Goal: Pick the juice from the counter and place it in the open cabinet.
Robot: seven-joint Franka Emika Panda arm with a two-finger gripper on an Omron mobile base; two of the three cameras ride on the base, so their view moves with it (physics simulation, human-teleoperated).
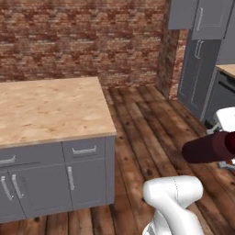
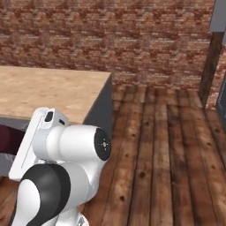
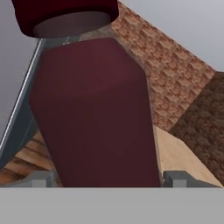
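Note:
The juice (image 3: 96,113), a dark maroon bottle, sits between my two fingertips with its cap toward the top of the hand view. My gripper (image 3: 109,179) is shut on it. In the left base view the juice (image 1: 204,148) lies sideways in the air above the wood floor, held by the gripper (image 1: 223,137) at the right edge. A sliver of the juice (image 2: 6,139) shows past my arm in the right base view. The counter (image 1: 50,110) (image 2: 48,92) stands to the left, apart from the bottle. A tall dark grey cabinet (image 1: 198,73) stands at the far right; its inside is hidden.
Grey drawers and doors with silver handles (image 1: 69,176) front the counter. A brick wall (image 1: 82,36) runs along the back. Wood floor (image 1: 147,133) lies between counter and cabinets. A second wood top (image 1: 228,69) shows beside the tall cabinet.

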